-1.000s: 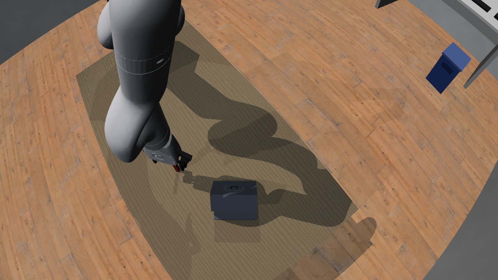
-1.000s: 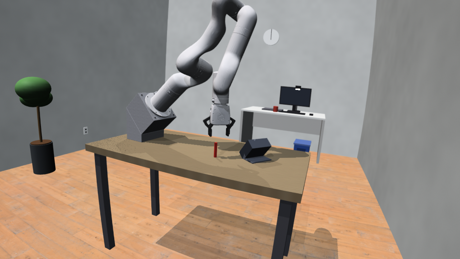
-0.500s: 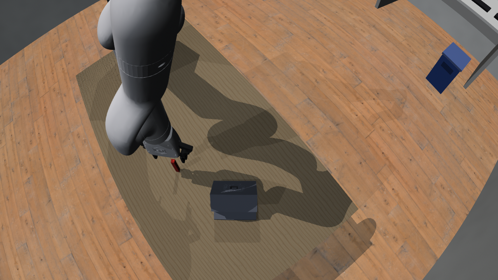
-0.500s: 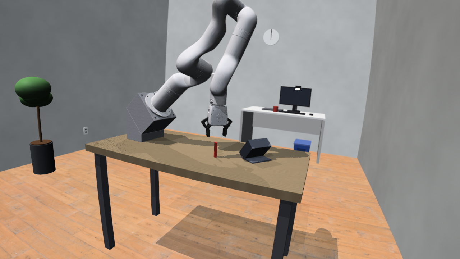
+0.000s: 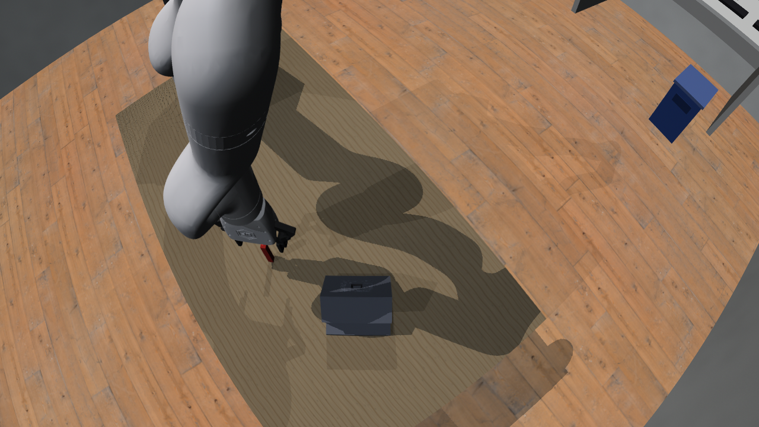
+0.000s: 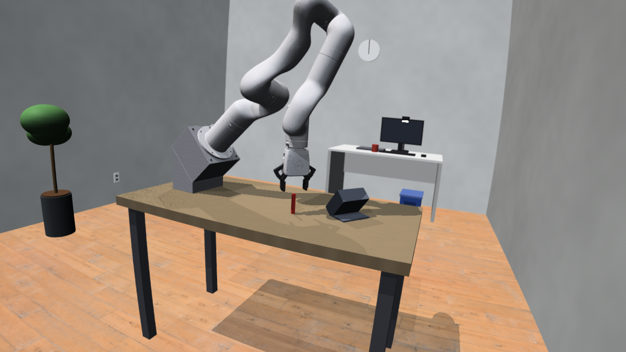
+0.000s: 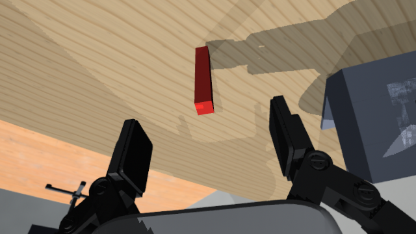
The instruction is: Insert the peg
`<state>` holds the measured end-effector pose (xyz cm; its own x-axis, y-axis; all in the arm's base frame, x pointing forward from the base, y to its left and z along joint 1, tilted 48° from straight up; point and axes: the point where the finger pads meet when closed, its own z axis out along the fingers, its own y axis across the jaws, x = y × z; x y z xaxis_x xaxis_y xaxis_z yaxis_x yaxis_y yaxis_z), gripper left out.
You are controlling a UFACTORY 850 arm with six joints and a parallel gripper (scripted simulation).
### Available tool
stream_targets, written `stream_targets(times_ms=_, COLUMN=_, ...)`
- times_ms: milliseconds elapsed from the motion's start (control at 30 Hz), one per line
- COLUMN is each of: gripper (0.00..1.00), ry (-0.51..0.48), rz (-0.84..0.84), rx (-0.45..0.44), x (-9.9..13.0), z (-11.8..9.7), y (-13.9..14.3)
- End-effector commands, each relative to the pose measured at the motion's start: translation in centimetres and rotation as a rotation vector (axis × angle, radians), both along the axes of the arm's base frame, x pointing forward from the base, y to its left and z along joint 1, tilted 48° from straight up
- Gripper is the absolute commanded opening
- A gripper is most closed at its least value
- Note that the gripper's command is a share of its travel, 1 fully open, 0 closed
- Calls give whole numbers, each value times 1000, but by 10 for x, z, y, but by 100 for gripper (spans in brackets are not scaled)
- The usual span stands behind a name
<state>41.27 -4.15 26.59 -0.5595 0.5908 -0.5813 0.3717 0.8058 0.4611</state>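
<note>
The red peg (image 6: 293,204) stands upright on the wooden table, left of the dark sloped panel block (image 6: 347,203). My gripper (image 6: 293,187) is open and empty, hanging just above the peg's top. In the wrist view the peg (image 7: 203,81) shows between and beyond my two black fingers, apart from both. In the overhead view the peg (image 5: 268,254) pokes out from under my gripper (image 5: 265,245), and the panel block (image 5: 356,305) with its small hole (image 5: 356,286) near the top edge lies to the right. The panel also shows at the right of the wrist view (image 7: 374,117).
The arm's grey base block (image 6: 200,162) sits at the table's far left corner. The table's near edge runs close behind my fingers in the wrist view. A white desk (image 6: 385,162) and a blue bin (image 6: 411,196) stand on the floor beyond the table.
</note>
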Motion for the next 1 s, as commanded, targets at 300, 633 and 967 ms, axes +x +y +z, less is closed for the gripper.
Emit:
stream_targets(times_ms=300, gripper=100, ry=-1, rz=-1, rx=-1, x=12, z=-10, y=1)
stream_targets(times_ms=633, gripper=100, ry=-1, rz=-1, rx=-1, x=19, z=-17, y=1)
stream_targets(times_ms=967, gripper=77, ry=-1, rz=-1, rx=-1, x=21, z=-18, y=1)
